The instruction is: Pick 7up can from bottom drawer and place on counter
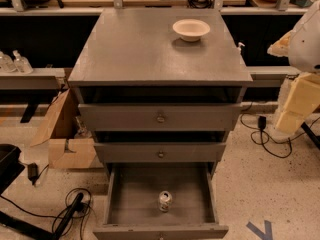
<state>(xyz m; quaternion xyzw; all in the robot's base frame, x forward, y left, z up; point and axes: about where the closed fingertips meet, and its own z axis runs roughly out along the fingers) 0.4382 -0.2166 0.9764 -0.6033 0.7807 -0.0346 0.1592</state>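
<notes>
The pick had not begun. My end effector [299, 104] hung beyond the tabletop's [145, 54] right edge; it was open. The small, shiny metal can [165, 201] stood upright in the open bottom drawer [135, 194], a shallow grey-painted tray below the tabletop's near edge. Next, I judged, came a reach down to it. A smooth cream bowl [191, 29] sat near the far right corner.

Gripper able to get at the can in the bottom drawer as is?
Probably yes. The drawer is pulled out and the can stands alone in it, open from above; the gripper hangs off to the right.
</notes>
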